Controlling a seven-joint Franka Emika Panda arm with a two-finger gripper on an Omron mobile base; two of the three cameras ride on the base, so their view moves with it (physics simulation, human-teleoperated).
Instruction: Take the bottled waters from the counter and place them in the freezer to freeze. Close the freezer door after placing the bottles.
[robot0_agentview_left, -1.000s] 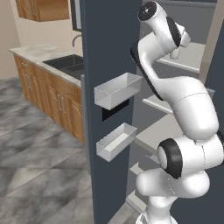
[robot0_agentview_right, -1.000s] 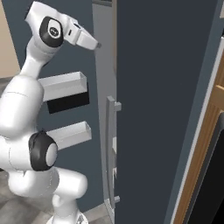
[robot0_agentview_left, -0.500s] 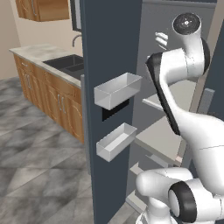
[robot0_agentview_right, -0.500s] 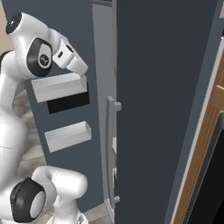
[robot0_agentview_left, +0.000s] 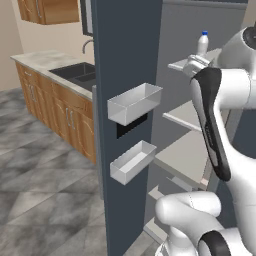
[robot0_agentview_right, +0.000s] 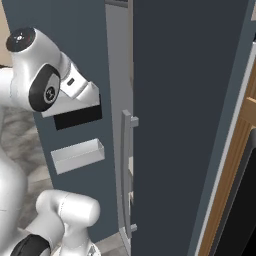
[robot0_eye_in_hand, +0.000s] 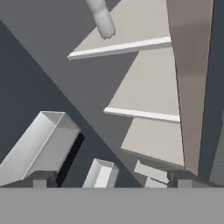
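One bottled water (robot0_agentview_left: 202, 43), clear with a blue cap, stands upright on an upper pale shelf (robot0_agentview_left: 186, 64) inside the freezer. In the hand view the same bottle (robot0_eye_in_hand: 101, 18) shows at the top, on the highest shelf (robot0_eye_in_hand: 131, 33). My gripper (robot0_eye_in_hand: 111, 178) is open and holds nothing, its fingertips wide apart and well back from the bottle. From the left base view the gripper (robot0_agentview_left: 192, 64) hangs just below and left of the bottle, in front of the shelf edge. The freezer door (robot0_agentview_left: 125, 60) stands open to the left. The counter (robot0_agentview_left: 45, 61) lies far left.
Two clear bins (robot0_agentview_left: 134, 102) (robot0_agentview_left: 132, 161) jut from the inside of the open door, close to my arm. Lower shelves (robot0_eye_in_hand: 151, 98) step down inside the freezer. A dark sink (robot0_agentview_left: 80, 72) is set in the counter. A closed dark door with a long handle (robot0_agentview_right: 127, 172) stands to the right.
My arm has come down, and the hand is now in front of the shelf edge. The blue-capped bottle now shows on the shelf. The jaws have stayed open.
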